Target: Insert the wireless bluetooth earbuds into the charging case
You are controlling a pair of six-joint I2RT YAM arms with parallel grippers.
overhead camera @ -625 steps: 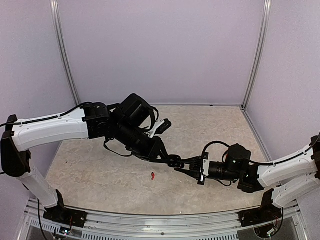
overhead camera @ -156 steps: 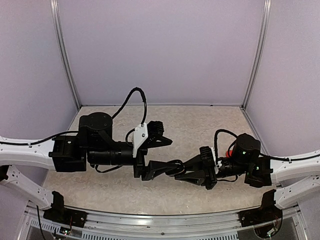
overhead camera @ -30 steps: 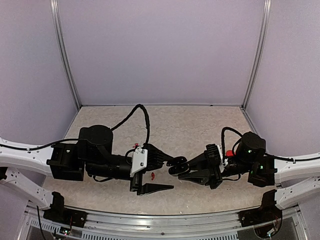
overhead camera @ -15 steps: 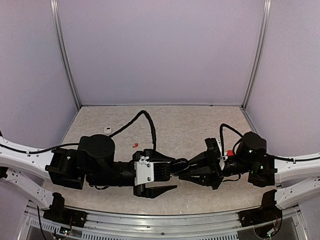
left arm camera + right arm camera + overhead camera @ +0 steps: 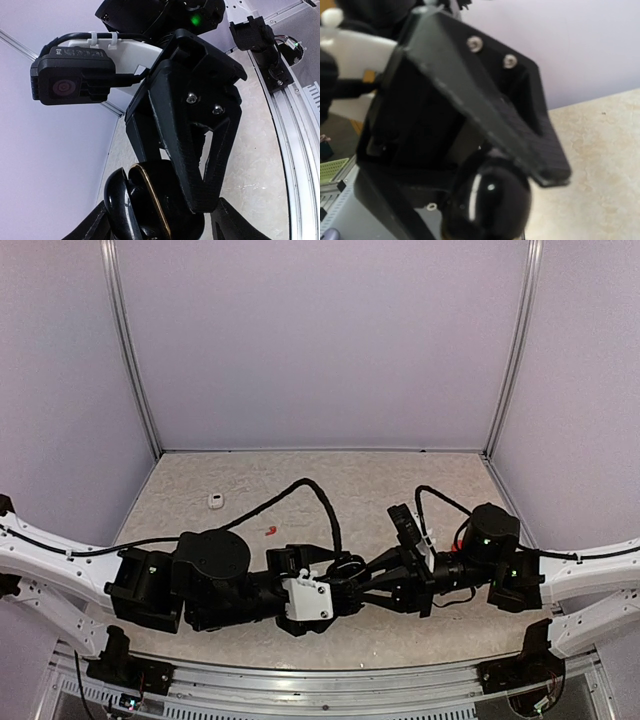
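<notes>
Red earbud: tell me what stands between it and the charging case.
In the top view, the red earbud lies loose on the table behind the left arm. That arm's wrist and black cable cross the straight line to the charging case, which the right claw grips.

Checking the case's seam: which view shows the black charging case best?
Left wrist: the black charging case shows its gold rim clearly. Right wrist gives only a blurred glossy shell; top external barely a glimpse.
</notes>
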